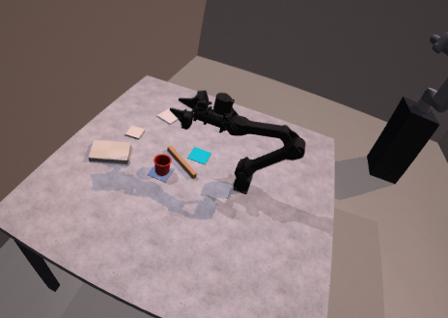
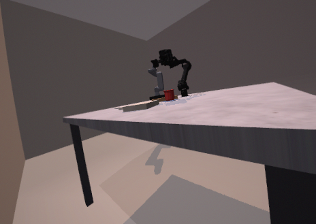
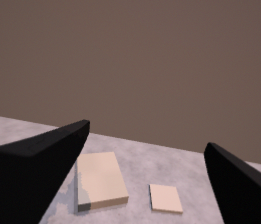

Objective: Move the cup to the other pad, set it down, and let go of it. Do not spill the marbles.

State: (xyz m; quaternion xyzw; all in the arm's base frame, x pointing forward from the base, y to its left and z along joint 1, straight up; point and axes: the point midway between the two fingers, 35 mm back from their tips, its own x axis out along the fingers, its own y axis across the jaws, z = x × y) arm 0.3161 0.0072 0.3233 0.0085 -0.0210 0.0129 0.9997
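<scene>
Red cup [image 1: 162, 165] [image 2: 169, 94] below, well apart from wide-open, unladen fingers [image 1: 182, 118] [image 2: 154, 63].

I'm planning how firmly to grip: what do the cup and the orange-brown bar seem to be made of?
The glossy red cup looks like plastic, from its bright rim highlights, though glazed ceramic is possible. The orange-brown bar looks like matt wood, judging by colour alone; no grain shows.

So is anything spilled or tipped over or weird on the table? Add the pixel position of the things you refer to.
Nothing stands out. The red cup [image 1: 162, 165] [image 2: 169, 95] stands upright on the blue pad [image 1: 155, 175], and I see no marbles spilled on the table [image 1: 232, 258] [image 2: 218, 110]. The pincer [image 1: 175, 104] [image 3: 146, 136] is open, up in the air.
</scene>
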